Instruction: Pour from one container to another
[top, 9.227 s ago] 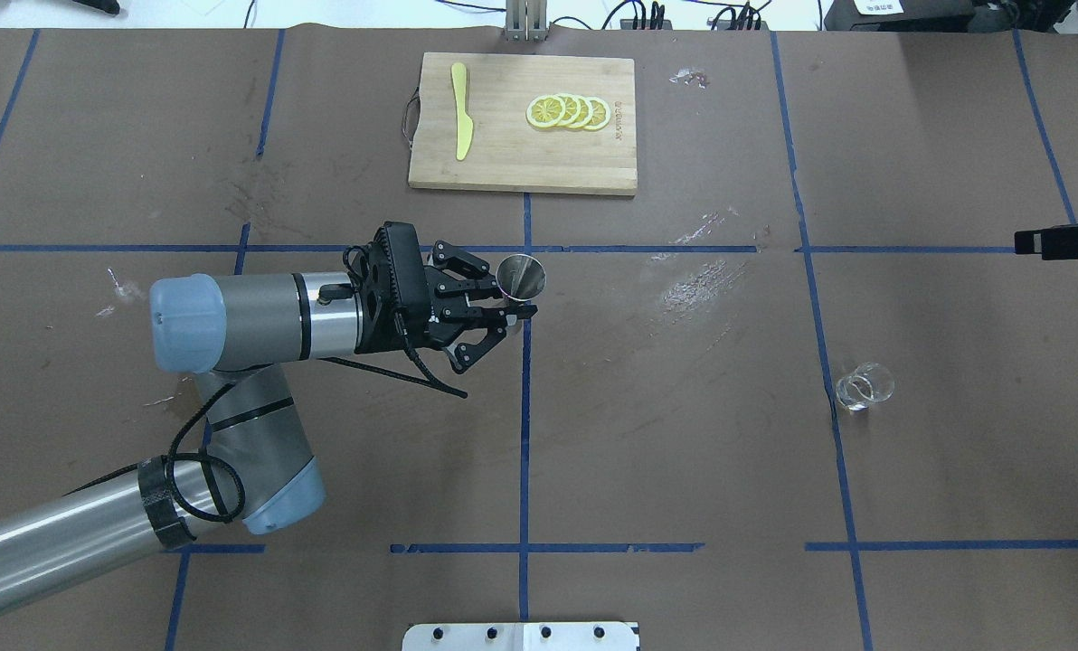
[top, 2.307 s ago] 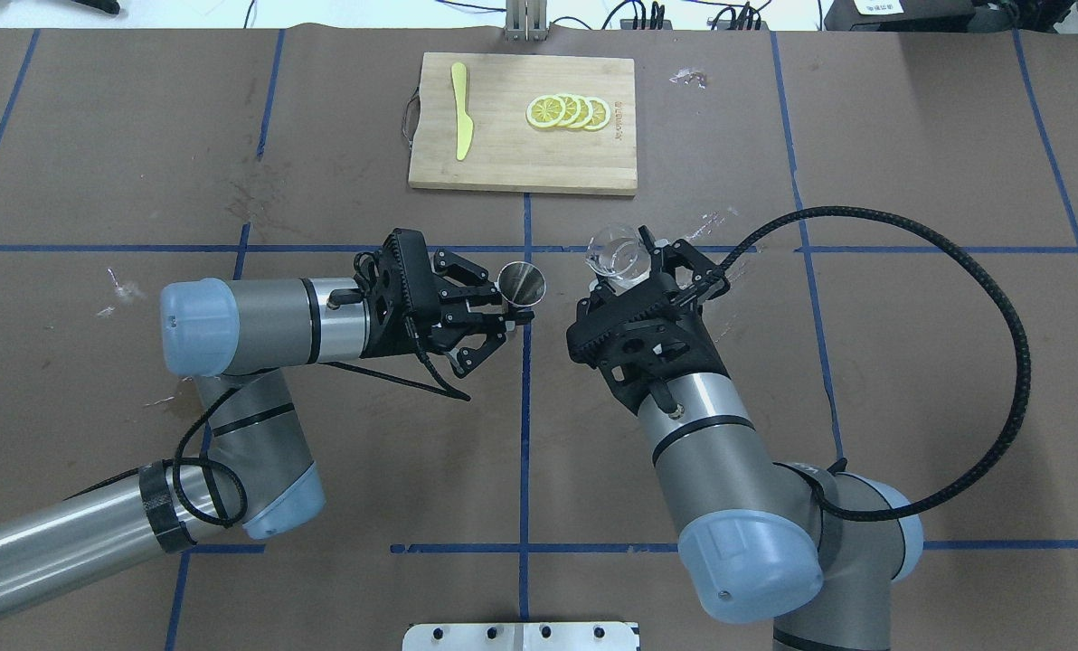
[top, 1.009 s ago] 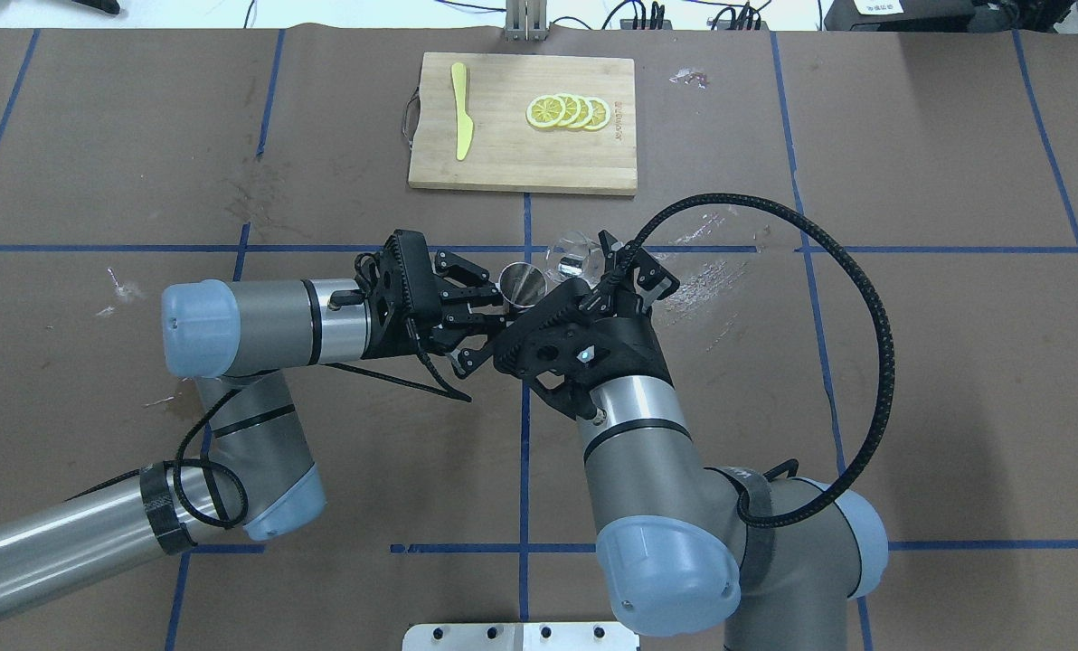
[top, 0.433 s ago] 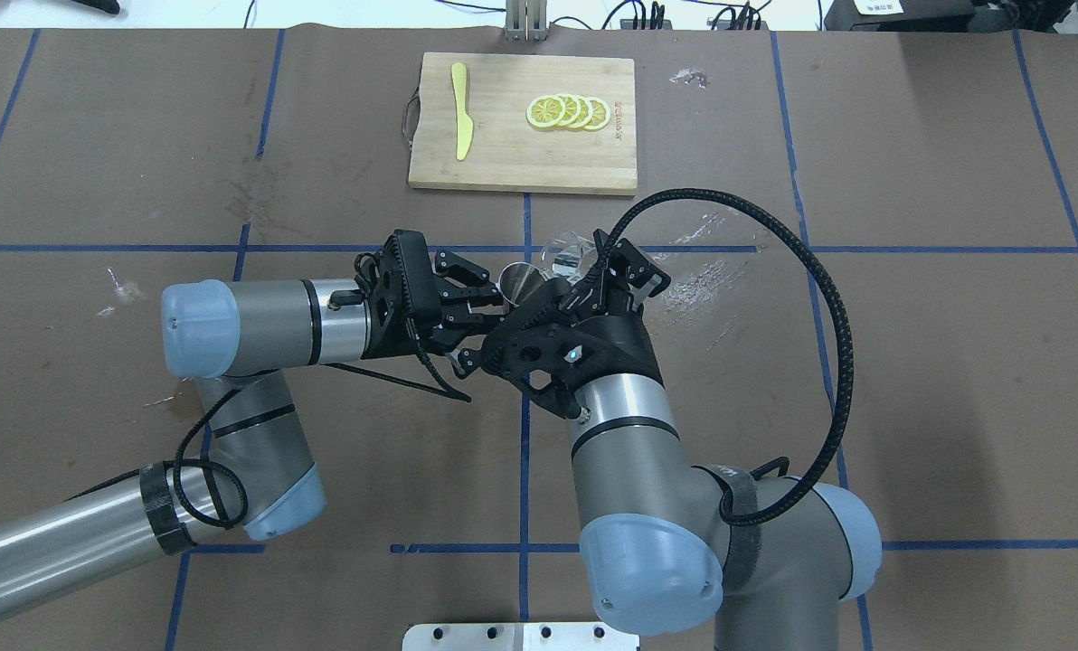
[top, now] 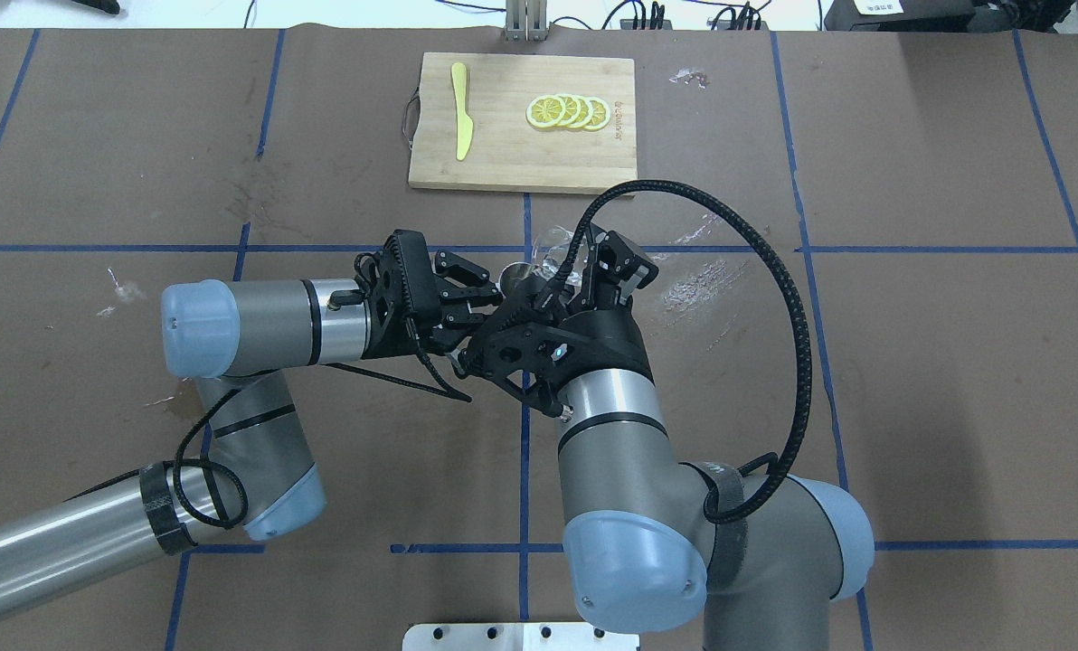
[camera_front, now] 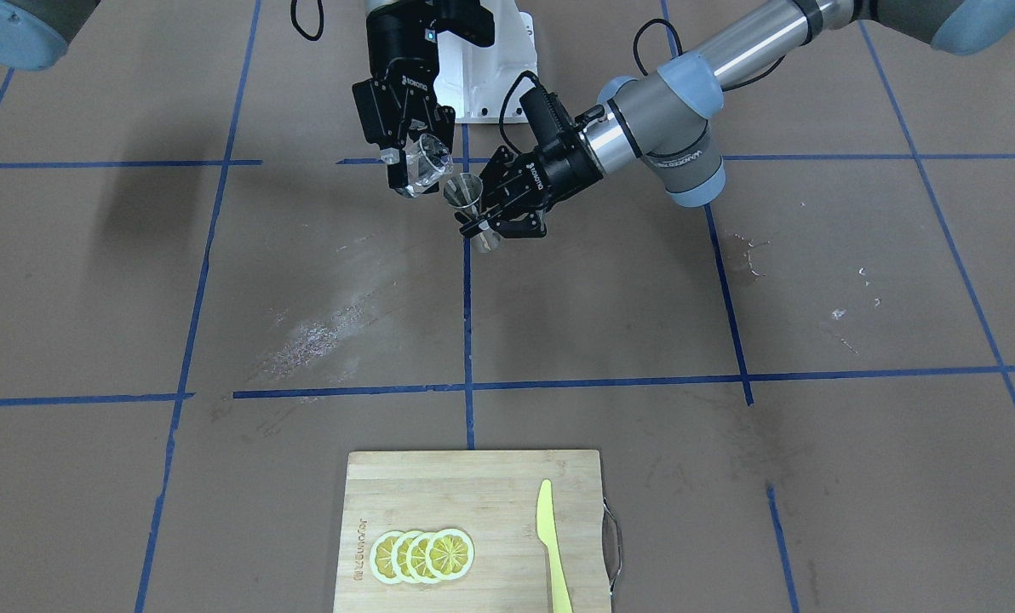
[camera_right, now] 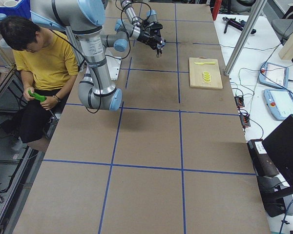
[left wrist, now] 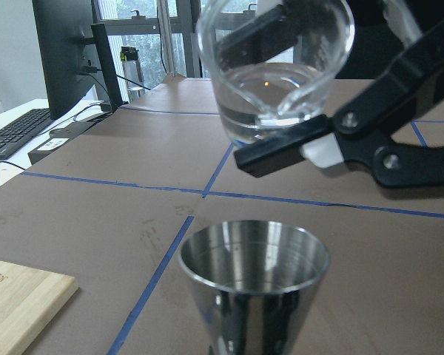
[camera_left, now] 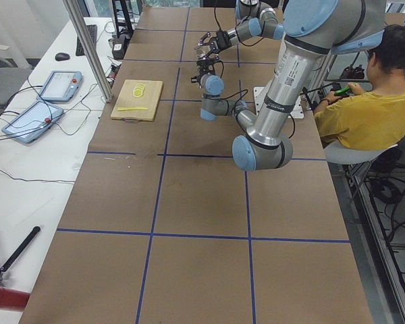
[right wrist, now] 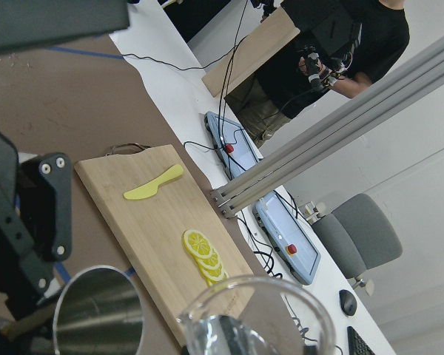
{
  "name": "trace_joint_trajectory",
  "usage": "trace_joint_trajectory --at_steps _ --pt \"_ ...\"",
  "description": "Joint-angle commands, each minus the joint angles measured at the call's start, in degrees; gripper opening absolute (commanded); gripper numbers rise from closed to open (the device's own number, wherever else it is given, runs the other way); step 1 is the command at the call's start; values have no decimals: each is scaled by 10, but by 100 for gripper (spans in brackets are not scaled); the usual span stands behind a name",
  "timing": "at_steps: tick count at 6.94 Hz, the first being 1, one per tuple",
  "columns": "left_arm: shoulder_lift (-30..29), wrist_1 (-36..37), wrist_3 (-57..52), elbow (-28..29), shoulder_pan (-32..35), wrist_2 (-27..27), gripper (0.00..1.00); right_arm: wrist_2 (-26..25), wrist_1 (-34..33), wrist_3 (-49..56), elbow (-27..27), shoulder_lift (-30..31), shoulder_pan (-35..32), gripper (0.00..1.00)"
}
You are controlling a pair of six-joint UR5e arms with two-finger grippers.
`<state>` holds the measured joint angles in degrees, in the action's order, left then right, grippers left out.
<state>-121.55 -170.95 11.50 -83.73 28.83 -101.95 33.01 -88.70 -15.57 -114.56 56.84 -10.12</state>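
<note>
My left gripper (camera_front: pixel 477 225) is shut on the waist of the grey steel jigger (camera_front: pixel 465 191), which it holds upright above the table near the centre line. In the left wrist view the jigger (left wrist: pixel 255 285) has its open cup up, and its inside looks shiny. My right gripper (camera_front: pixel 421 169) is shut on the clear glass beaker (camera_front: pixel 428 158). The beaker (left wrist: pixel 274 70) hangs just above and beside the jigger's rim, tilted toward it, with a little clear liquid inside. No stream shows. In the overhead view my right wrist covers most of the jigger.
A wooden cutting board (top: pixel 503 154) lies at the far middle of the table. On it are a yellow knife (top: pixel 460 110) and several lemon slices (top: pixel 567 111). Blue tape lines cross the brown table cover. A seated person (camera_left: pixel 368 101) is behind the robot's base.
My right arm has swung left and picked up the beaker from the table, bringing it to just over the jigger's rim and tilting it. The left arm and jigger have stayed still.
</note>
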Motion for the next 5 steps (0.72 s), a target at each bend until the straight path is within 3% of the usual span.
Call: trace_joint_trajectory --at_steps 1,5 --pt "0 0 0 0 0 0 0 -25 -14 82 0 -8 -1 0" --pt "0 0 0 -1 0 0 0 -28 -30 98 1 -9 0 0"
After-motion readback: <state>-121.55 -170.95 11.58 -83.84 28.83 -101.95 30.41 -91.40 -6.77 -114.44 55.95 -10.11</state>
